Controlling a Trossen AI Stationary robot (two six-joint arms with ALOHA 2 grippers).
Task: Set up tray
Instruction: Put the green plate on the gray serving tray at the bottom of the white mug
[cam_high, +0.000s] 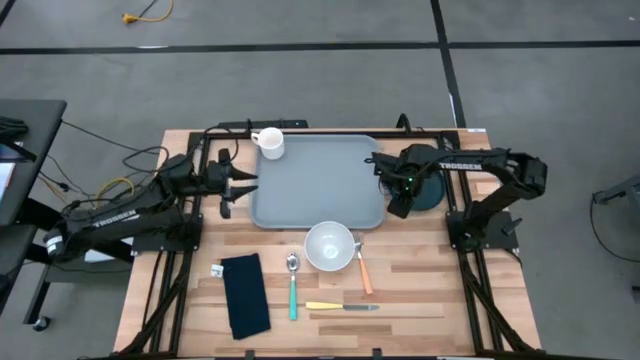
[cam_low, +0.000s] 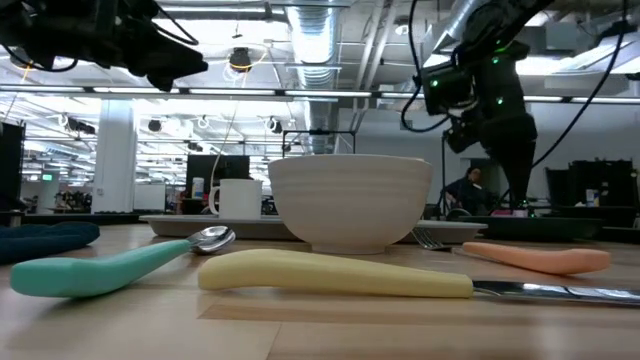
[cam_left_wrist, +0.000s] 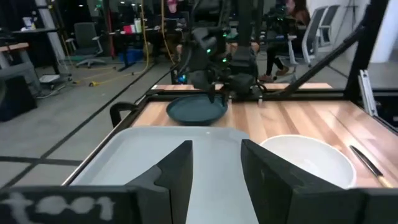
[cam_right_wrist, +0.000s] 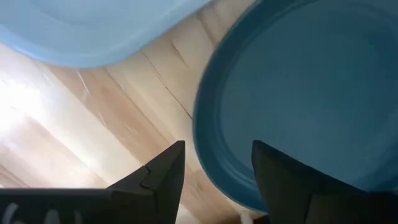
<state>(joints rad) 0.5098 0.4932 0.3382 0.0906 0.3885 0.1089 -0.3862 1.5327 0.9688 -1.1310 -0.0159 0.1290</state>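
1. Left gripper (cam_high: 243, 187) hovers at the tray's left edge, fingers apart, holding nothing.
2. Tray (cam_high: 315, 185) lies flat mid-table, mug (cam_high: 270, 143) on its far-left corner.
3. Right gripper (cam_high: 396, 196) sits over the dark plate (cam_right_wrist: 311, 93) just right of the tray, fingers parted, gripping nothing.

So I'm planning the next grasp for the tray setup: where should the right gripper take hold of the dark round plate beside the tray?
Probably at its rim. The plate lies flat on the table just right of the tray, so only the raised edge offers a pinch. The right gripper hovers open over the rim nearest the tray; coming down there, one finger inside and one outside, looks most direct.
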